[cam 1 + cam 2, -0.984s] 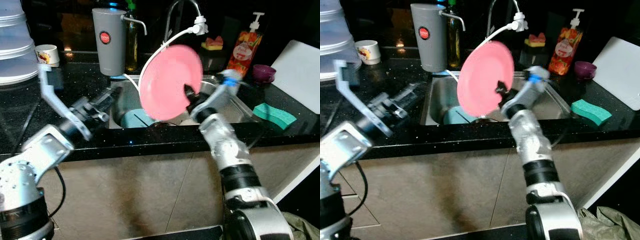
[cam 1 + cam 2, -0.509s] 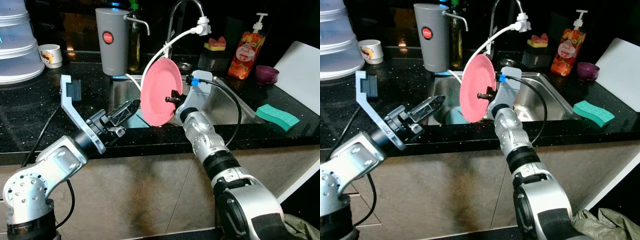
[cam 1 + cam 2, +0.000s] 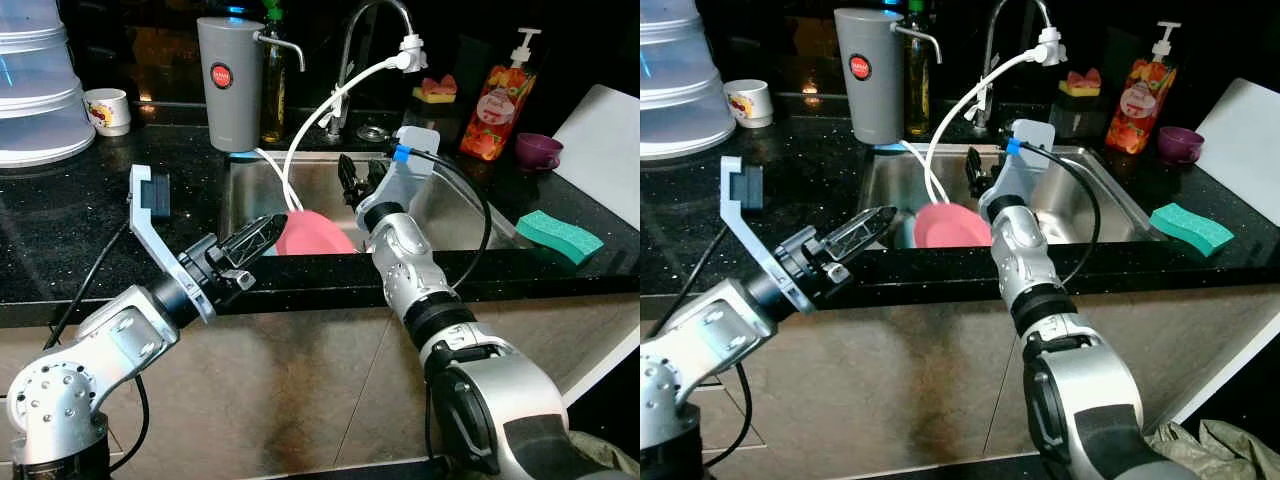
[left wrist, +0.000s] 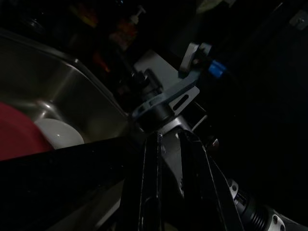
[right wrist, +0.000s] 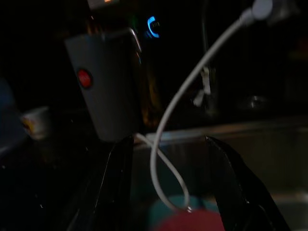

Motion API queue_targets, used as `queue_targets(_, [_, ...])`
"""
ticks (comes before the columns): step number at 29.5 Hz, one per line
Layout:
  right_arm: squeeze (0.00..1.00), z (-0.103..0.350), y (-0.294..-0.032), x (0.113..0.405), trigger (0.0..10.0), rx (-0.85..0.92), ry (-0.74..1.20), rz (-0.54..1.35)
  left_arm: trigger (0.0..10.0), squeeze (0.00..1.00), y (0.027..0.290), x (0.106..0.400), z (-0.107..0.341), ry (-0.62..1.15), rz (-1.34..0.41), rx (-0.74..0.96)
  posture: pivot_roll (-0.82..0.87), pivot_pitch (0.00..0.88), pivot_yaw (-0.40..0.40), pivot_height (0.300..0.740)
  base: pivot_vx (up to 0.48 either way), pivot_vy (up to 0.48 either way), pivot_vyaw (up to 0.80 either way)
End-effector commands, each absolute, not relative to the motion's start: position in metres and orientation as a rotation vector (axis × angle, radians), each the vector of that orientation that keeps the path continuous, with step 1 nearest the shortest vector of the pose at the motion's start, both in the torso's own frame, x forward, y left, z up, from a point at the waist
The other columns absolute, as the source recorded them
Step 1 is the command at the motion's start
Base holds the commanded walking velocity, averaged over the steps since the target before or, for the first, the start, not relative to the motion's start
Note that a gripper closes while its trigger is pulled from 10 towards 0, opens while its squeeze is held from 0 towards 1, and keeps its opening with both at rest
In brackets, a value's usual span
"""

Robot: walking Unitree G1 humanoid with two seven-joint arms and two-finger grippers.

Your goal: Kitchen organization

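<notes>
Nearest the robot, the left tool [image 3: 868, 224] hovers over the front lip of the black bench [image 3: 80, 240], fingers drawn narrow with only a slim gap between them and nothing held. Just beyond it, the pink plate [image 3: 950, 226] rests inside the steel sink [image 3: 455, 205], leaning on edge against the front wall, with a teal dish [image 5: 171, 204] partly hidden behind it and a pale round item [image 4: 58, 134] beside it at the basin floor. The plate looks thin, rigid and light, probably plastic or melamine, so it should not shatter easily, but it may be wet and slick. The raised rim is the place to pinch it, on the upper edge that stands free of the basin wall.

The right tool [image 3: 358, 180] hangs above the sink's middle, fingers spread wide and empty, apart from the plate below.

Counted outward: one pink plate, one teal dish, one white hose [image 3: 320, 115] looping from the one tap [image 3: 375, 20] down into the basin. To the right lies one green sponge [image 3: 560, 232], one purple cup [image 3: 538, 150] and one white board [image 3: 610, 145]. At the back stand one grey canister [image 3: 232, 80], one dark bottle [image 3: 272, 85], one orange soap pump bottle [image 3: 497, 100] and one small printed cup [image 3: 108, 110].
</notes>
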State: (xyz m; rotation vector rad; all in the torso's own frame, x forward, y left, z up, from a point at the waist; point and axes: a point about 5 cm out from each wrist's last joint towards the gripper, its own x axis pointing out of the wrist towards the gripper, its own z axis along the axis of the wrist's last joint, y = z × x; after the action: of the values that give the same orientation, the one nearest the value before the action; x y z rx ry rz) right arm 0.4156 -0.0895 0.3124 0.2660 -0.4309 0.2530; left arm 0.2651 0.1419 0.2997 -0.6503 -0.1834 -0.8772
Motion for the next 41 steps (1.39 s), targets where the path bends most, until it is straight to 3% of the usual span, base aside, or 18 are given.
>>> queue_targets(1, [0.0,0.325,-0.095,0.412,10.0,0.293,-0.51,0.267,10.0,0.0,0.139,0.261,0.298,-0.185,-0.897,-0.634,0.17,0.15,-0.087,0.74,0.0,0.0,0.0])
queue_targets(5, [0.0,0.353,-0.104,0.387,10.0,0.415,-0.685,0.386,10.0,0.0,0.139,0.257,0.291,-0.153,-0.913,-0.626,0.16,0.159,-0.083,0.74,0.0,0.0,0.0])
queue_targets(11, [0.0,0.353,-0.109,0.361,10.0,0.529,-0.695,0.564,10.0,0.0,0.138,0.257,0.288,-0.14,-0.92,-0.618,0.15,0.166,-0.077,0.74,0.0,0.0,0.0])
queue_targets(22, [0.0,0.295,-0.122,0.312,10.0,0.547,-0.448,0.938,10.0,0.0,0.143,0.254,0.292,-0.128,-1.018,-0.575,0.13,0.18,-0.076,0.74,0.0,0.0,0.0])
queue_targets(28, [0.0,0.273,-0.122,0.303,10.0,0.524,-0.315,0.999,10.0,0.0,0.138,0.248,0.282,-0.057,-1.107,-0.579,0.12,0.19,-0.081,0.74,0.0,0.0,0.0])
queue_targets(41, [0.0,0.22,-0.121,0.295,10.0,0.512,-0.086,1.033,10.0,0.0,0.131,0.241,0.243,0.112,-1.087,-0.604,0.12,0.196,-0.086,0.74,0.0,0.0,0.0])
